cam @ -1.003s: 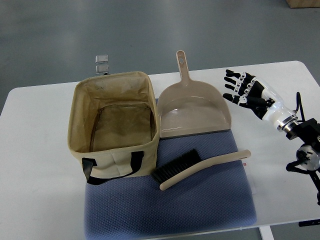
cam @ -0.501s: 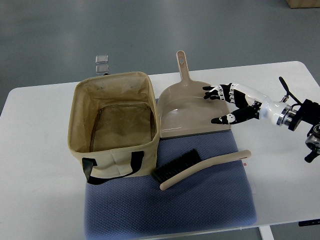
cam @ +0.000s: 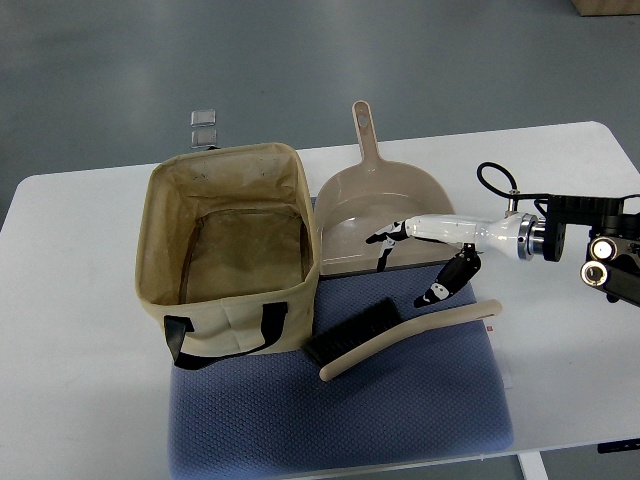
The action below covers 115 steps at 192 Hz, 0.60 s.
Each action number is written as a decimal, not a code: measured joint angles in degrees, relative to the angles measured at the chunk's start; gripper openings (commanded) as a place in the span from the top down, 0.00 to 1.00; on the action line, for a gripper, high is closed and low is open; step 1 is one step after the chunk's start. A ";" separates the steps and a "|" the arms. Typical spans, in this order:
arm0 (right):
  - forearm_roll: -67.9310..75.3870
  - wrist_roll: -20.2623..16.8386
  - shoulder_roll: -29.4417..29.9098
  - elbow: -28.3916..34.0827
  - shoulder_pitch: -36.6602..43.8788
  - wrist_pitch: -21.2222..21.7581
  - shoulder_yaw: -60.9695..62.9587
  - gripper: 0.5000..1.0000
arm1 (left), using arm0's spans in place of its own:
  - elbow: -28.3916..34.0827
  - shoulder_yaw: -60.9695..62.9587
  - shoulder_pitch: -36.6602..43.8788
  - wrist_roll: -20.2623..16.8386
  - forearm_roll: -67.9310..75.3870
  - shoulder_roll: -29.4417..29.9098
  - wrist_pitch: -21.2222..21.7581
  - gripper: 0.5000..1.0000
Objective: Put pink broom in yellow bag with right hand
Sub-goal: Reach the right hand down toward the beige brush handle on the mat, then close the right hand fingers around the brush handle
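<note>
1. Beige fabric bag with black handles: no legible text, label or brand on its walls.
2. Beige plastic dustpan: no legible marking.
3. Beige-handled brush with black bristles: no legible marking.
4. White table and blue textured mat: no readable signs or numbers.

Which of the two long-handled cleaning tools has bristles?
The broom lying on the blue mat; the dustpan behind it has none.

Bag left on mat, dustpan right of it, broom in front of dustpan.
</note>
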 measured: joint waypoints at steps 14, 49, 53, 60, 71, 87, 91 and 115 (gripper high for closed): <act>-3.13 0.00 -0.25 0.37 0.38 -0.82 -1.84 0.17 | 0.00 0.00 0.01 0.00 0.00 0.00 0.00 0.00; -8.78 0.58 -3.22 2.42 0.34 -2.31 -4.18 0.18 | 0.00 0.00 -0.01 0.00 0.00 0.00 0.00 0.00; -9.07 0.70 -3.46 2.50 0.28 -2.63 -4.43 0.18 | 0.00 0.00 -0.01 0.00 0.00 0.00 0.00 0.00; -9.51 0.86 -3.86 2.58 0.22 -3.27 -4.88 0.18 | 0.00 0.00 0.00 0.00 0.00 0.00 0.00 0.00; -10.07 0.98 -4.31 2.60 0.07 -4.46 -5.52 0.18 | 0.00 0.00 0.01 0.00 0.00 0.00 0.00 0.00; -10.89 1.01 -4.56 2.62 -0.15 -6.23 -6.44 0.19 | 0.00 0.00 0.00 0.00 0.00 0.00 0.00 0.00; -11.12 1.00 -4.57 2.63 -0.18 -6.57 -6.72 0.19 | 0.00 0.00 -0.01 0.00 0.00 0.00 0.00 0.00; -12.30 0.83 -4.59 2.67 -0.25 -8.40 -8.07 0.19 | 0.00 0.00 0.00 0.00 0.00 0.00 0.00 0.00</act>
